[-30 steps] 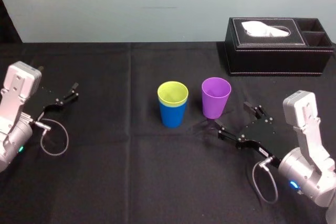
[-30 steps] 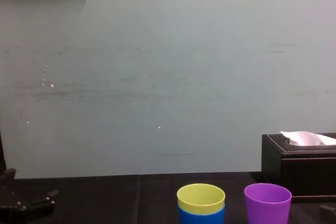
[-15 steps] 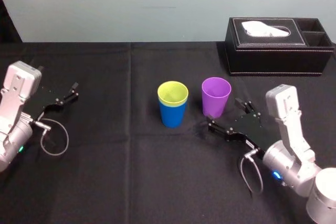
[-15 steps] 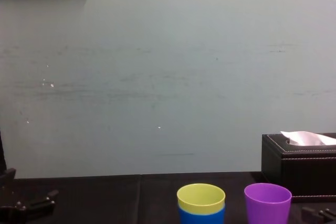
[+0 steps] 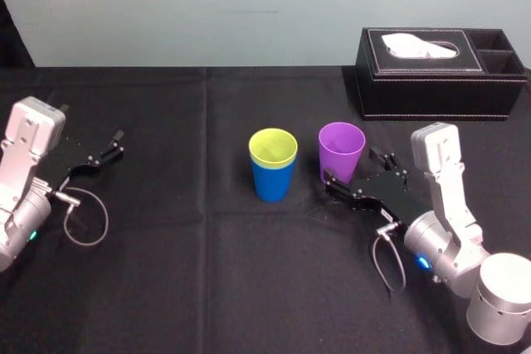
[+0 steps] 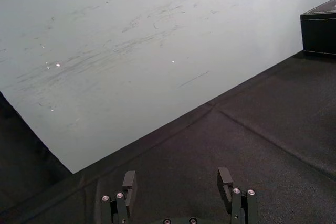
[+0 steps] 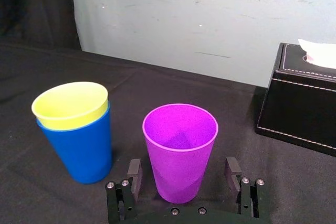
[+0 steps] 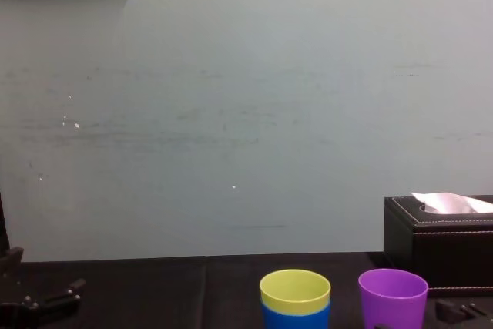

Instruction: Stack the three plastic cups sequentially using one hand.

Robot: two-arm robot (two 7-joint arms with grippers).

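Note:
The yellow-green cup [image 5: 273, 147] sits nested inside the blue cup [image 5: 273, 181] at the table's middle. Just right of them, the purple cup [image 5: 341, 152] stands upright on its own. My right gripper [image 5: 352, 168] is open, with one finger on each side of the purple cup's lower half. In the right wrist view the purple cup [image 7: 180, 150] stands between the fingers [image 7: 134, 174] with a small gap on each side, and the blue cup [image 7: 79, 148] with the yellow-green cup [image 7: 71, 104] in it is beside it. My left gripper [image 5: 112, 145] is parked open at the far left.
A black stitched tissue box [image 5: 440, 72] stands at the back right, behind the right arm. A black cloth [image 5: 207, 271] covers the table, and a pale wall rises behind it. A grey cable loops beside each wrist.
My right gripper has moved forward and to the left, from short of the purple cup to straddling it. The cups and the left arm have not moved.

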